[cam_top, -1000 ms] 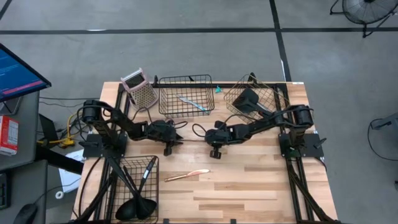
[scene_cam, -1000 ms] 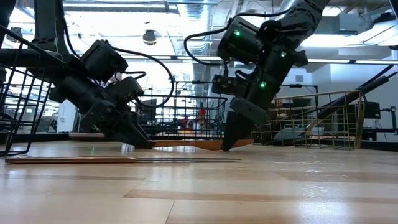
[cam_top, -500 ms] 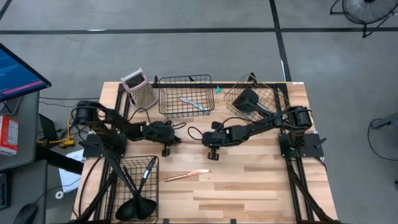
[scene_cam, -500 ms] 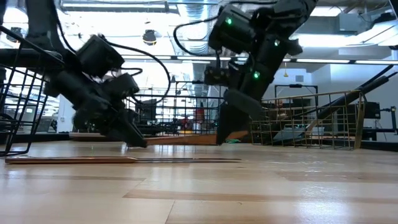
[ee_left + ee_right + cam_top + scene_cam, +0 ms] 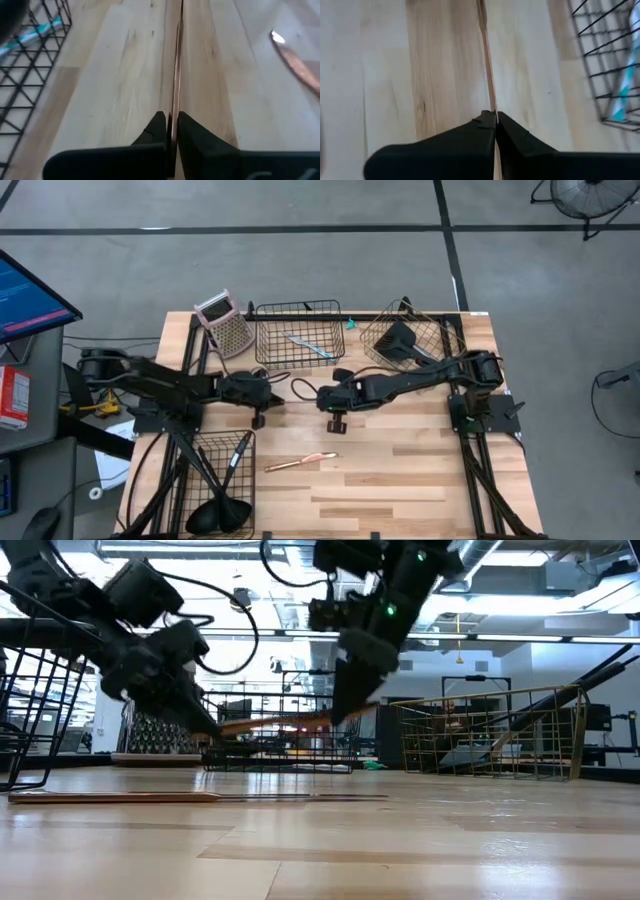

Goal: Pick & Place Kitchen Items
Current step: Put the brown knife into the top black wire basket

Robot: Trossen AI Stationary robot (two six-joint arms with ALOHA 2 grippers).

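- The worktop (image 5: 420, 480) carries a black basket (image 5: 298, 335) at 12 o'clock.
- My left end effector (image 5: 205, 725) and right end effector (image 5: 345, 710) are each clamped on an end of a slim copper utensil (image 5: 275, 723), lifted clear.
- Another copper piece (image 5: 300, 463) lies toward 6 o'clock.

1. A slim copper piece (image 5: 285, 723) hangs level above the desk (image 5: 400, 480), pinched at both ends.
2. A second copper piece (image 5: 300, 463) lies flat on the desk.
3. A silver-teal piece (image 5: 310, 345) lies in the middle basket.
4. Black ladles (image 5: 215, 515) lie in the near left basket.
5. A black spatula (image 5: 400, 340) lies in the copper basket.
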